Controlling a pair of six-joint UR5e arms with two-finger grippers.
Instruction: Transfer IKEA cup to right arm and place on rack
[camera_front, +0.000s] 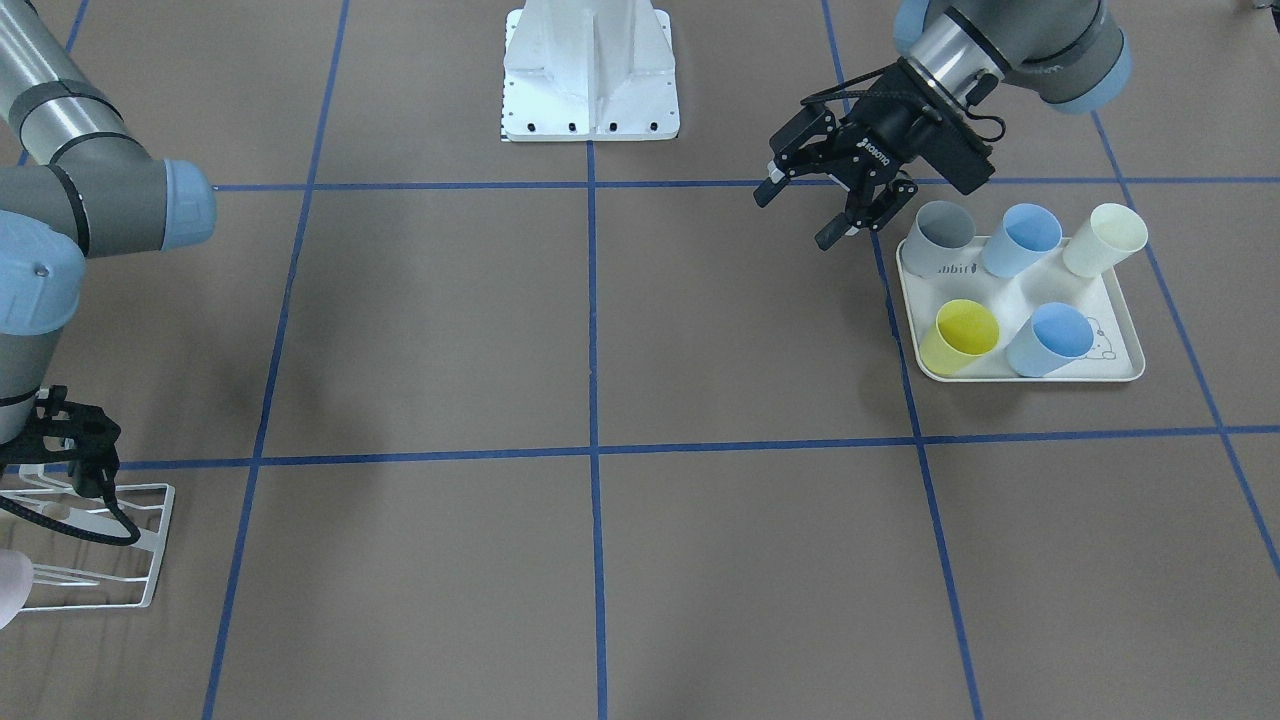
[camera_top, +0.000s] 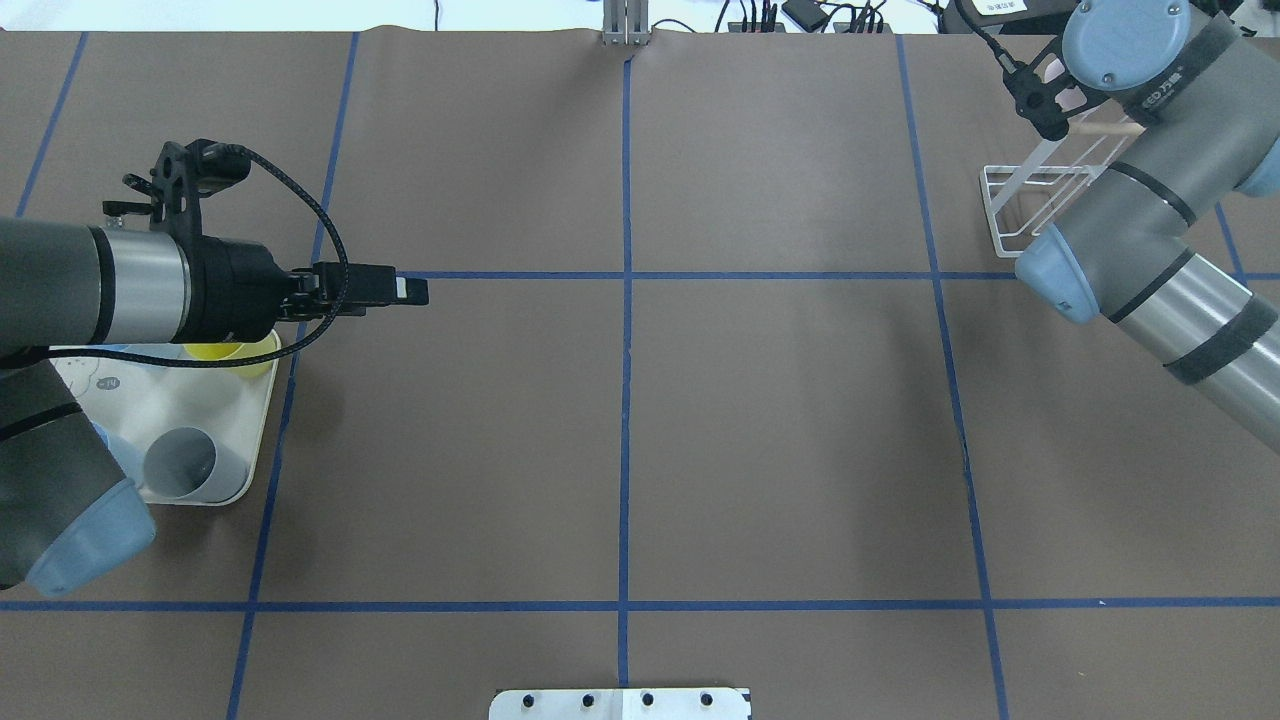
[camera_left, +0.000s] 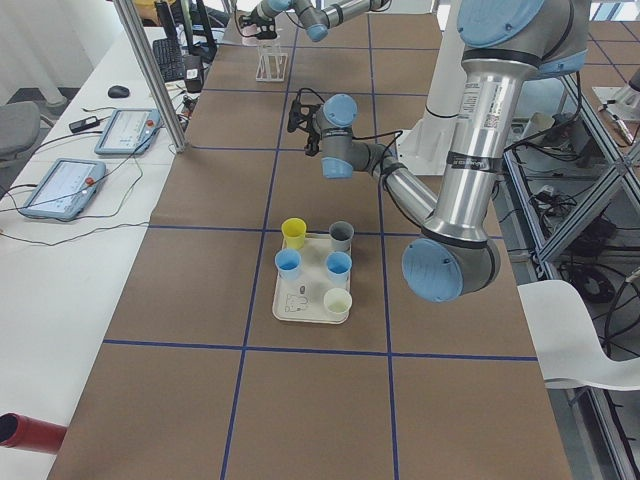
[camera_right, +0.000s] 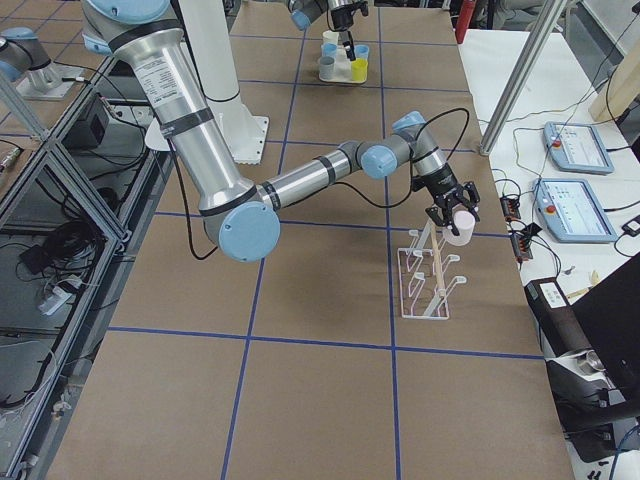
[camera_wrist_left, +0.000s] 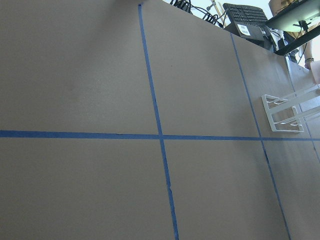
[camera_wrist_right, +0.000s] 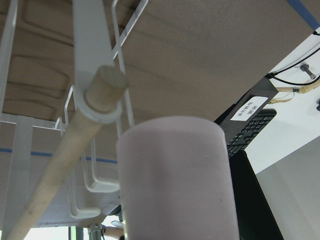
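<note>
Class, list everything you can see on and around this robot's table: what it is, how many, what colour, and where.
table: one, brown with blue tape grid, under everything.
tray: one, cream, robot's left side.
grey cup: one, on the tray.
blue cups: two, on the tray.
cream cup: one, on the tray.
yellow cup: one, on the tray.
rack: one, white wire with a wooden peg, robot's right side.
pink cup: one, in the right gripper at the rack.
base plate: one, white, table's robot-side edge.
pendants: two, grey-blue, side bench.
left gripper: one, black, open, beside the tray.
right gripper: one, black, shut on the pink cup.
</note>
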